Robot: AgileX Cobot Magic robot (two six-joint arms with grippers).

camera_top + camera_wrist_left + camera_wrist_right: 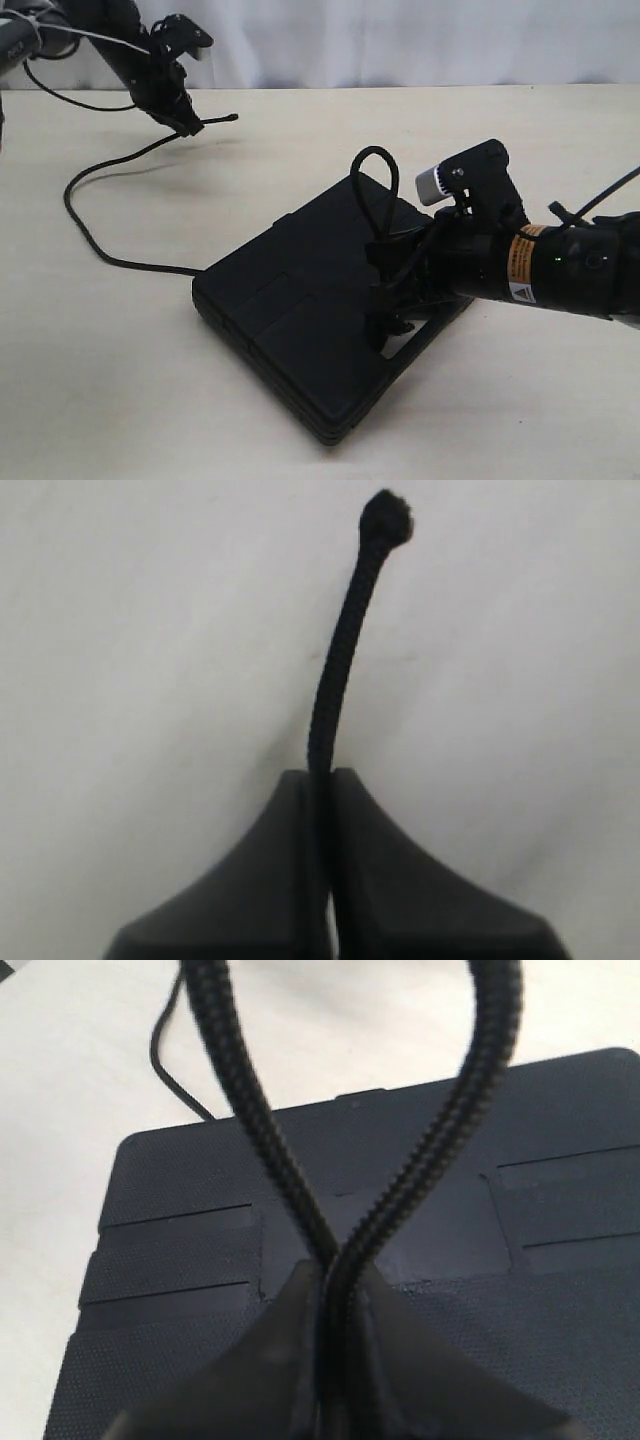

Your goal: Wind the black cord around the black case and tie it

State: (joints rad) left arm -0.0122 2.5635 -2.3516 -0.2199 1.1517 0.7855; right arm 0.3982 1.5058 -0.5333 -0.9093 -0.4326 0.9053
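The flat black case (pixel 300 310) lies on the pale table, with its textured top filling the right wrist view (pixel 180 1250). The black cord (pixel 90 215) runs from the case's left edge in a curve toward the far left. There my left gripper (pixel 188 122) is shut on it near its free end, and the knotted tip (pixel 385 515) sticks out past the fingers. Over the case's right side, my right gripper (pixel 392 268) is shut on a standing loop of the cord (pixel 378 180). Both strands of the loop (pixel 480 1090) cross between its fingertips (pixel 335 1285).
The case's cut-out handle (pixel 420 335) sits under the right arm, near the case's right corner. Smooth black arm cables hang at the far left (pixel 70 98) and far right (pixel 600 200). A white backdrop (pixel 400 40) closes the table's far edge.
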